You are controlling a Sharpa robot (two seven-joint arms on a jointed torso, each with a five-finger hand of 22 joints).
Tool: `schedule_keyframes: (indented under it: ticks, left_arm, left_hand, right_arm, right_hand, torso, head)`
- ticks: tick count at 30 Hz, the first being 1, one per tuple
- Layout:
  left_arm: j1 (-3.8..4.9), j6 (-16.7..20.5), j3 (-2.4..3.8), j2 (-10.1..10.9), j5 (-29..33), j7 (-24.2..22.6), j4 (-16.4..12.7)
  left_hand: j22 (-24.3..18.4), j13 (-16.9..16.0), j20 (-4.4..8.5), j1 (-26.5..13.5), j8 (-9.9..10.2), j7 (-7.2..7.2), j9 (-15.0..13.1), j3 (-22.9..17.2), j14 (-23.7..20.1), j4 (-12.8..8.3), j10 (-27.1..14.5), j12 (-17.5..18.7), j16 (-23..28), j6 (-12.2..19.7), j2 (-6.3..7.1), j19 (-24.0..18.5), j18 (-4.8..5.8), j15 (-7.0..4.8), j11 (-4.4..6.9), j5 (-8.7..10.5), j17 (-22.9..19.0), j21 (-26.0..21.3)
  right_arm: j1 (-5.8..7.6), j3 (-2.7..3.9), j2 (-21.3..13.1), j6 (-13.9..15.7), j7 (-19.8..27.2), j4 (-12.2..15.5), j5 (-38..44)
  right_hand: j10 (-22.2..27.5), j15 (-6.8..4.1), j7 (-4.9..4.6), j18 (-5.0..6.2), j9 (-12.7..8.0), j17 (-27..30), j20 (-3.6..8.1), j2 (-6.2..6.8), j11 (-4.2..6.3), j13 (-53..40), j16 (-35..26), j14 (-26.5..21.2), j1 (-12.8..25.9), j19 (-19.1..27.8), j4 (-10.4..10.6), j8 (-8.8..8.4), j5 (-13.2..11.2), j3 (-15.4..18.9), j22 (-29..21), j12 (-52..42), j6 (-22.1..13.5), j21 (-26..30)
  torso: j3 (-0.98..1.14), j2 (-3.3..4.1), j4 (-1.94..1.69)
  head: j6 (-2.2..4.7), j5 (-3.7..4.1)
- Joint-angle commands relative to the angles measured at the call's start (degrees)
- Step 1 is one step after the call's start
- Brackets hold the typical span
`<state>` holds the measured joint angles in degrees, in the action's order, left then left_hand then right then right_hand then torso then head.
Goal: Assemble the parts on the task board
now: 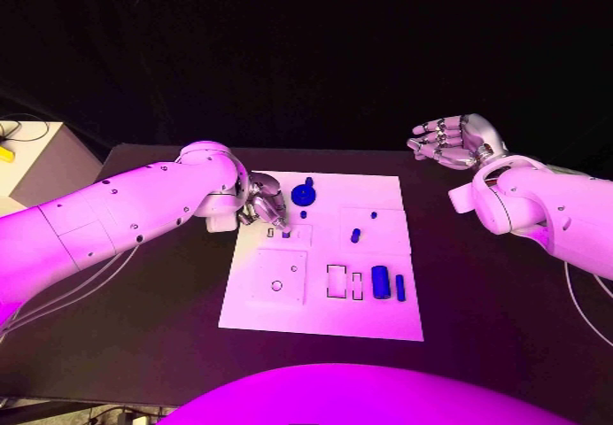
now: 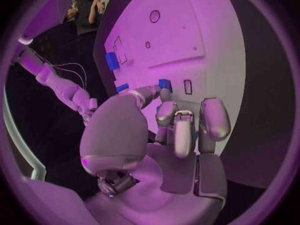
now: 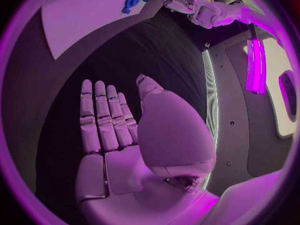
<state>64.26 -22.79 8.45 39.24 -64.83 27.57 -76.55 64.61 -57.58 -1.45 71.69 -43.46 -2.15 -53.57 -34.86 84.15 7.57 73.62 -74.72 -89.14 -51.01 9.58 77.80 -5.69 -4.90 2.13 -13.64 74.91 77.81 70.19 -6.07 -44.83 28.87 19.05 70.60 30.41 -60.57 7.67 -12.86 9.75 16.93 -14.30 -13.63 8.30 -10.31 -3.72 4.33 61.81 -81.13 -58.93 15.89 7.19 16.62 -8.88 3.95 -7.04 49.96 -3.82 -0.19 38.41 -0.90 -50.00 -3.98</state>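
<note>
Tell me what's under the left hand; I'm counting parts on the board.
The left hand hovers over the task board beside a round blue part. Its fingers cover the board beneath; a small blue part shows at the fingertips.

Task board (image 1: 320, 266): left edge near its far corner hidden under the left hand (image 1: 265, 205).
Left hand: fingertips curled down; most likely holding a small blue part.
Small blue part (image 1: 355, 235) at board centre: shape too small to tell.
</note>
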Motion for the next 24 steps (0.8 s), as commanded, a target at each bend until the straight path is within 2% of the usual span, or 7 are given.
schedule_keyframes:
  ticks: [1, 8, 19, 20, 21, 22, 24]
  left_arm:
    - [-0.17, -0.15, -0.08, 0.17, 0.15, -0.36, -0.16]
    - [-0.18, 1.30, -0.08, 0.14, 2.91, -1.22, -0.27]
    - [-0.19, 2.51, 0.02, 0.75, 7.84, -0.91, -0.60]
    - [-0.20, 2.09, 0.08, 0.95, 8.16, -0.64, -0.72]
    - [-0.21, 1.84, 0.12, 1.08, 8.27, -0.50, -0.82]
    - [-0.24, 1.44, 0.19, 1.32, 8.34, -0.29, -1.00]
    - [-0.38, 1.03, 0.35, 1.70, 8.28, -0.06, -1.29]
  left_hand:
    - [-0.06, 0.07, -0.08, 0.32, 0.33, 0.30, 0.07, -0.56, 5.36, -0.88, 0.03, 0.36, 0.09, 0.01, 0.31, -0.46, 0.57, 0.07, -0.19, 0.39, 13.60, -0.21]
    - [-0.85, 0.72, -0.23, -0.79, 1.05, 0.05, 0.56, 0.16, 5.08, 0.35, -0.48, 0.75, 0.62, 0.28, 0.49, -0.93, 0.42, 0.25, -0.44, 0.58, 12.78, -0.66]
    - [-2.40, 2.30, -0.50, -4.66, 2.70, -0.41, 2.12, 5.60, 4.57, 6.34, -2.02, 1.51, 1.48, 0.47, 1.25, -1.76, 0.09, 0.48, -0.84, 0.40, 11.51, -1.69]
    - [-3.07, 2.97, -0.62, -6.14, 3.00, -0.67, 2.36, 7.18, 4.34, 8.26, -2.59, 1.86, 1.86, 0.73, 1.52, -2.11, -0.03, 0.64, -1.06, 0.31, 10.95, -2.10]
    - [-3.68, 3.57, -0.72, -7.54, 3.26, -0.91, 2.57, 8.39, 4.18, 9.14, -3.09, 2.19, 2.12, 0.92, 1.68, -2.44, -0.14, 0.78, -1.26, 0.33, 10.57, -2.48]
    - [-3.85, 3.73, -0.87, -9.44, 3.46, -1.07, 2.83, 9.87, 4.11, 9.24, -3.32, 2.25, 2.22, 0.93, 1.60, -2.53, -0.17, 0.93, -1.43, 0.45, 10.43, -2.64]
    - [-3.97, 3.74, -0.93, -10.13, 3.53, -1.09, 2.97, 10.59, 4.08, 9.25, -3.38, 2.22, 2.25, 0.92, 1.45, -2.58, -0.21, 0.96, -1.45, 0.49, 10.38, -2.74]
  right_arm:
    - [-0.02, 0.01, -0.05, -0.59, 0.56, 0.11, 0.33]
    - [-0.02, 0.01, 0.00, -0.60, 0.59, 0.12, 0.33]
    - [-0.03, 0.01, -0.02, -0.60, 0.62, 0.11, 0.33]
    - [-0.03, 0.01, -0.03, -0.61, 0.63, 0.11, 0.33]
    - [-0.04, 0.01, -0.04, -0.61, 0.63, 0.12, 0.33]
    - [-0.04, 0.01, -0.06, -0.61, 0.64, 0.13, 0.33]
    - [-0.04, 0.01, -0.12, -0.59, 0.65, 0.13, 0.33]
  right_hand:
    - [-0.35, 0.06, -1.13, 0.83, -0.06, 0.06, -0.32, -0.03, 0.00, 0.07, -0.32, 0.32, 0.56, -0.08, 0.03, -0.35, 0.32, -0.22, -0.06, 0.26, 0.45, -0.17]
    - [-0.35, 0.06, -1.13, 0.83, -0.06, 0.06, -0.32, -0.03, 0.00, 0.07, -0.32, 0.32, 0.56, -0.08, 0.03, -0.35, 0.32, -0.22, -0.06, 0.26, 0.45, -0.17]
    - [-0.43, 0.05, -1.12, 0.83, -0.09, 0.30, -0.31, -0.07, 0.01, 0.07, -0.32, 0.39, 0.62, -0.11, 0.04, -0.42, 0.31, -0.43, -0.10, 0.37, 0.52, -0.18]
    - [-0.43, 0.05, -1.12, 0.83, -0.09, 0.30, -0.31, -0.07, 0.01, 0.07, -0.32, 0.39, 0.62, -0.11, 0.04, -0.42, 0.31, -0.43, -0.10, 0.37, 0.52, -0.18]
    - [-0.43, 0.05, -1.12, 0.83, -0.09, 0.30, -0.31, -0.07, 0.01, 0.07, -0.32, 0.39, 0.62, -0.11, 0.04, -0.42, 0.31, -0.43, -0.10, 0.37, 0.52, -0.18]
    - [-0.43, 0.05, -1.12, 0.83, -0.09, 0.30, -0.31, -0.07, 0.01, 0.07, -0.32, 0.39, 0.62, -0.11, 0.04, -0.42, 0.31, -0.43, -0.10, 0.37, 0.52, -0.18]
    - [-0.43, 0.05, -1.12, 0.83, -0.09, 0.30, -0.31, -0.07, 0.01, 0.07, -0.32, 0.39, 0.62, -0.11, 0.04, -0.42, 0.31, -0.43, -0.10, 0.37, 0.52, -0.18]
  torso:
    - [-0.06, 0.03, 0.02]
    - [-0.02, -0.06, -0.05]
    - [0.05, -0.08, -0.01]
    - [0.04, -0.08, -0.01]
    - [0.05, -0.08, -0.01]
    - [0.04, -0.08, -0.02]
    - [0.03, -0.08, -0.04]
  head:
    - [0.00, 0.01]
    - [0.00, 0.00]
    - [0.00, 0.01]
    - [0.00, 0.02]
    - [0.00, 0.03]
    - [0.00, 0.04]
    - [0.00, 0.07]
